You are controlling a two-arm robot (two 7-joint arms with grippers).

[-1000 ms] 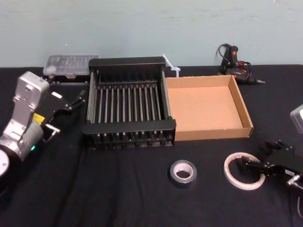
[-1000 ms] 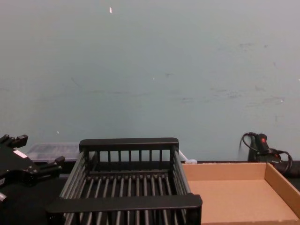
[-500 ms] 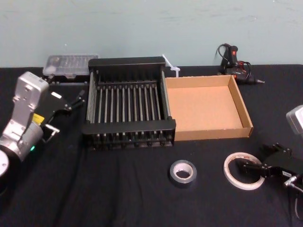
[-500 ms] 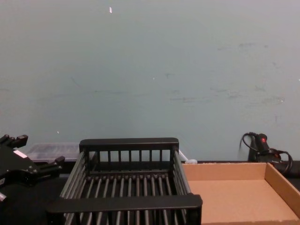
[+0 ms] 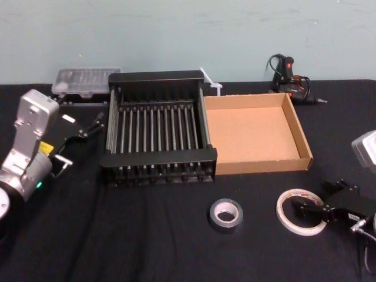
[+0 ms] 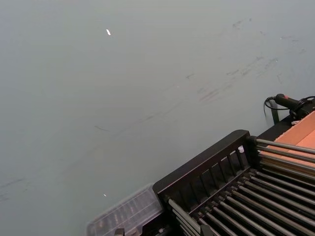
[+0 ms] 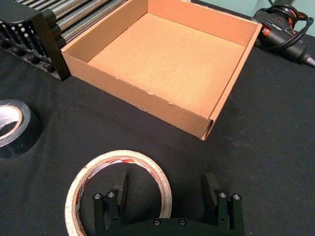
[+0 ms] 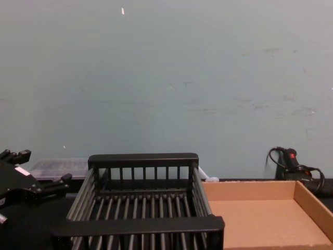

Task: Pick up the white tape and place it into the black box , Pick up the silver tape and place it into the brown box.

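My right gripper [image 7: 165, 189]: spread, one finger inside the white tape [image 7: 123, 157], one outside.
White tape: flat on the table [image 5: 147, 247], before the brown box [image 5: 264, 164].
My left gripper [image 5: 93, 124]: parked beside the black box [image 5: 158, 157], fingers apart.

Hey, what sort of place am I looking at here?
Probably a workshop or robot test bench: a black-clothed table against a bare painted wall, with a corded hand tool, a clear plastic case, the white tape and the silver tape.
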